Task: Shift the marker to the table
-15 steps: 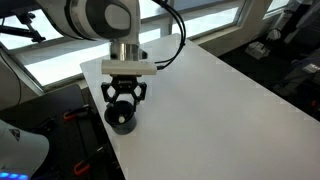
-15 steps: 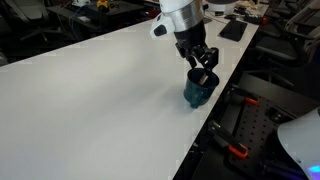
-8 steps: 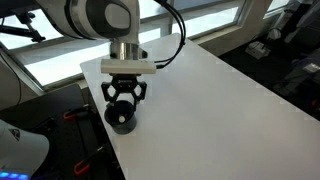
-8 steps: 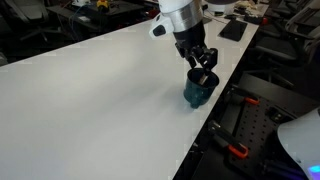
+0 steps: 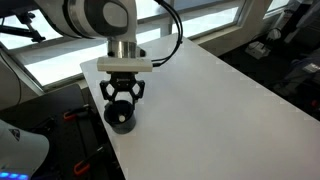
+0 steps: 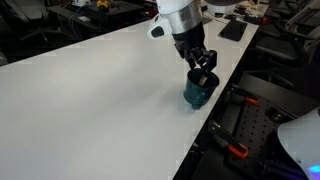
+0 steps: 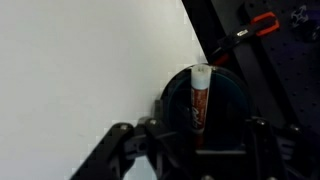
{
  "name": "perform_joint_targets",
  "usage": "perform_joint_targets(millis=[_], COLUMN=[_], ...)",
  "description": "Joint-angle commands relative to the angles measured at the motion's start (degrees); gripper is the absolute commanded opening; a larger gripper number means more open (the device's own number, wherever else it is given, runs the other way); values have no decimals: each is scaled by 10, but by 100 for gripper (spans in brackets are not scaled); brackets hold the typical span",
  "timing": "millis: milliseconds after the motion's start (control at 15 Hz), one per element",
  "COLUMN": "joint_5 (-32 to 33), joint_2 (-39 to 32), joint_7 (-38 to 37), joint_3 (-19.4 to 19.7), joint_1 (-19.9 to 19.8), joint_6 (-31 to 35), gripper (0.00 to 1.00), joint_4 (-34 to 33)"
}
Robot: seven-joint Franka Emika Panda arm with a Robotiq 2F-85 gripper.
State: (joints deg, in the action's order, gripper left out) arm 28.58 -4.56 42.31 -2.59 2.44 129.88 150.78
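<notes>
— Two questions: where's the marker (image 7: 200,100), and what are the fingers (image 7: 118,148) doing?
— It leans inside the black cup (image 5: 121,120), near the tabletop (image 5: 220,90) edge. The fingers are spread wide over the cup, holding nothing.
— How to take it cleanly?
— I'd centre on its whitish top, go down inside the rim, pinch across the barrel and lift straight, so the cup doesn't tip.
— Anything unclear?
— Its lower end vanishes in the dark cup. Neither exterior view shows that end, and the fingertips are hard to make out.
</notes>
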Motion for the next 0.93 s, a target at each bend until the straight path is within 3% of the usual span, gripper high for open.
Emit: perform_joint_targets(millis=[0,267,467,867], joint_5=[6,8,8,2], joint_2=[25,44,58,45], joint_7=[-23,-36,-50,-43], joint_3=[-7,-7,-8,-3], joint_1=[7,10,12,10], joint_6=[-14,-17,-21,-19], gripper=[64,60,64,56], joint_4=[15,26,35,36])
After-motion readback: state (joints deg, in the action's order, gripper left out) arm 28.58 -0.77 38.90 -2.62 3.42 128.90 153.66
